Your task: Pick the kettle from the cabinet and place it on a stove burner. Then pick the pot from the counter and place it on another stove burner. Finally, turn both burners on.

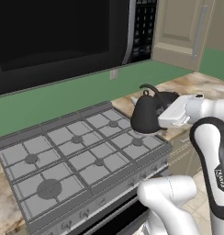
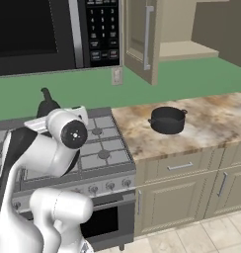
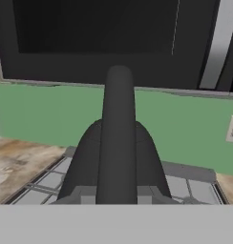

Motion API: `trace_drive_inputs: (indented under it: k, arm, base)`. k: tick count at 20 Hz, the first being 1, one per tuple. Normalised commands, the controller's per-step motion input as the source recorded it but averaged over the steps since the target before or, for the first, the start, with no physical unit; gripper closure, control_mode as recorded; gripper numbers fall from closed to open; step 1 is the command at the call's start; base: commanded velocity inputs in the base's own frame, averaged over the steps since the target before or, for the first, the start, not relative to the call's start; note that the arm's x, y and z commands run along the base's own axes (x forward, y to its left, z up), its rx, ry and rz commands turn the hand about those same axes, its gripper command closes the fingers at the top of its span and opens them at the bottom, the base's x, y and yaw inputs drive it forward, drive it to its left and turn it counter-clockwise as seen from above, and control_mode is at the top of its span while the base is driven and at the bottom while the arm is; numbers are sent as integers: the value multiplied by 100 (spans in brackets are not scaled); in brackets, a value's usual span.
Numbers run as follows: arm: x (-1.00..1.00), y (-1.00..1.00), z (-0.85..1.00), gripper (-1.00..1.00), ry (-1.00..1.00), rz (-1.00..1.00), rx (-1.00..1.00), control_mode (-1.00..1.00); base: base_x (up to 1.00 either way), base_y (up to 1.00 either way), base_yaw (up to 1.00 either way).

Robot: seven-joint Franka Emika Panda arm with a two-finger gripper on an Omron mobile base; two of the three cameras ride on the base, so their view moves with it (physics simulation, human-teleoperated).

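From the left we see our end effector [image 1: 165, 110] clamped on the kettle [image 1: 145, 114] above the stove [image 1: 81, 156]; from the right, the pot [image 2: 167, 119] sits on the worktop [image 2: 211, 118]; our hand camera faces the kettle's handle [image 3: 118, 138]

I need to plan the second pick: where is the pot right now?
The pot sits on the counter right of the stove, below the open cabinet, in the right base view.

Your arm rises from the lower right of the left base view, elbow bent, forearm reaching left toward mid-frame. The gripper [image 1: 160, 114] sits at centre right there, its jaws clamped tight on the kettle [image 1: 145, 114] by its arched handle, wrist level.
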Motion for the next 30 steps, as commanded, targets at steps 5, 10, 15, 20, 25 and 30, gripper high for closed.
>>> trace_drive_inputs:
  k: [5, 10, 15, 20, 25, 30]
  arm:
    - [30, 0, -17, 100, 0, 0, 0, -100]
    - [31, 0, -16, 100, 0, 0, 0, -100]
    - [35, 0, -17, 100, 0, 0, 0, -100]
    - [33, 0, -17, 100, 0, 0, 0, -100]
    - [34, 0, -18, 100, 0, 0, 0, -100]
    - [34, 0, -18, 100, 0, 0, 0, -100]
  base:
    - [0, 0, 0]
    - [0, 0, 0]
    - [0, 0, 0]
    - [0, 0, 0]
    - [0, 0, 0]
    - [0, 0, 0]
